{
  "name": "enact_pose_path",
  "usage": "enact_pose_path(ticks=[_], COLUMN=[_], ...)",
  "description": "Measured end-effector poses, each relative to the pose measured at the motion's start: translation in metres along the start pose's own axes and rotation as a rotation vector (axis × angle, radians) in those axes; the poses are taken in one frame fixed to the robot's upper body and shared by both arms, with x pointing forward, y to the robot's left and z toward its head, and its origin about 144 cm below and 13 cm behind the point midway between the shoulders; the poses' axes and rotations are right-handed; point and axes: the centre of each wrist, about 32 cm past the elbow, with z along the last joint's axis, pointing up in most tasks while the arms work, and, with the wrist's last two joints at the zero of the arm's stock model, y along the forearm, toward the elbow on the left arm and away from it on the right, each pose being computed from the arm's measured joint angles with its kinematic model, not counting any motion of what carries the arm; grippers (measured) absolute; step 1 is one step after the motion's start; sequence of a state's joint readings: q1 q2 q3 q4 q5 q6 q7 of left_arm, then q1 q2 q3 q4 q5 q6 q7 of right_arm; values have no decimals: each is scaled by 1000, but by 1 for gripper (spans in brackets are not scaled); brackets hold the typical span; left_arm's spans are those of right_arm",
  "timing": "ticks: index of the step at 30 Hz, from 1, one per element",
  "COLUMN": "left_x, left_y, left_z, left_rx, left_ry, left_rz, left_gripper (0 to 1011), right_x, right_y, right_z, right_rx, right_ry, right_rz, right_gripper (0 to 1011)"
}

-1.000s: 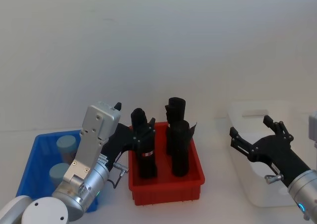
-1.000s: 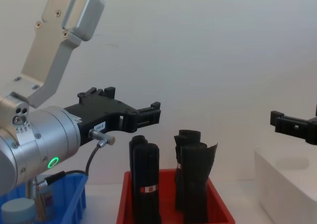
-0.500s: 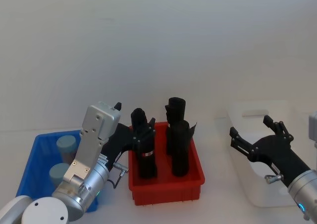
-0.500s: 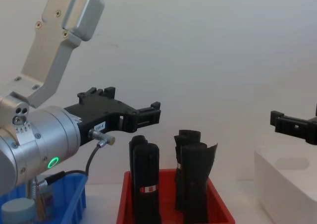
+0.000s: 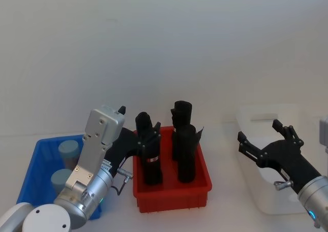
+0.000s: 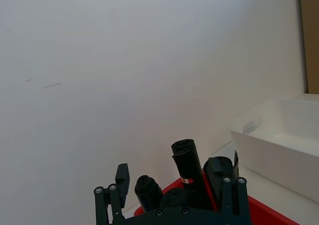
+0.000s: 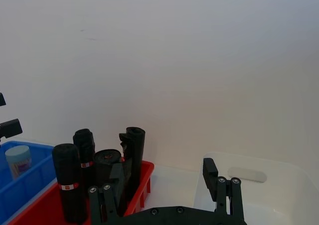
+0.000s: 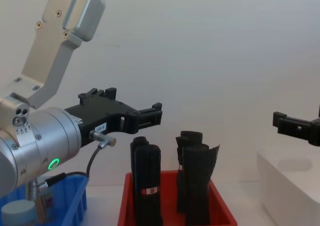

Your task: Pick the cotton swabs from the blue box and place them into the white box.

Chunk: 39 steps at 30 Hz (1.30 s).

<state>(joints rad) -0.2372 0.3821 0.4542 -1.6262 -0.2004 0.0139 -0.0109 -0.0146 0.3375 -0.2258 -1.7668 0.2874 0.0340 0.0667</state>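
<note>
Two tubs of cotton swabs [image 5: 69, 150] stand in the blue box [image 5: 29, 176], left of the red bin [image 5: 171, 197] on the worktop [image 5: 223, 155]. The left gripper [image 8: 150, 117] hangs above the red bin's left edge, near the tops of the black rolls [image 5: 187, 157], jaws apart and empty. The right gripper [image 5: 261, 135] hovers at the white box's [image 5: 264, 110] left side, jaws apart, holding nothing

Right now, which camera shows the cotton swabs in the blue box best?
The head view: two tubs of cotton swabs stand in plain sight inside the blue box. The chest view catches one lid; the right wrist view shows one tub, far off.
</note>
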Motion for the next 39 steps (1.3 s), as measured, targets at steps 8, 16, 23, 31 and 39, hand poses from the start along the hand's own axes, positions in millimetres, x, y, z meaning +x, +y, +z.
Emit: enact_pose_path(ticks=[8, 16, 23, 31, 39], left_x=[0, 0, 0, 0, 0], left_y=[0, 0, 0, 0, 0], left_z=[0, 0, 0, 0, 0], left_rx=[0, 0, 0, 0, 0], left_ry=[0, 0, 0, 0, 0], left_rz=[0, 0, 0, 0, 0], left_gripper=[1004, 1004, 1004, 1004, 1004], right_x=[0, 0, 0, 0, 0], right_y=[0, 0, 0, 0, 0], right_z=[0, 0, 0, 0, 0], right_rx=[0, 0, 0, 0, 0], right_ry=[0, 0, 0, 0, 0], right_rz=[0, 0, 0, 0, 0], right_gripper=[1002, 1002, 1002, 1002, 1002])
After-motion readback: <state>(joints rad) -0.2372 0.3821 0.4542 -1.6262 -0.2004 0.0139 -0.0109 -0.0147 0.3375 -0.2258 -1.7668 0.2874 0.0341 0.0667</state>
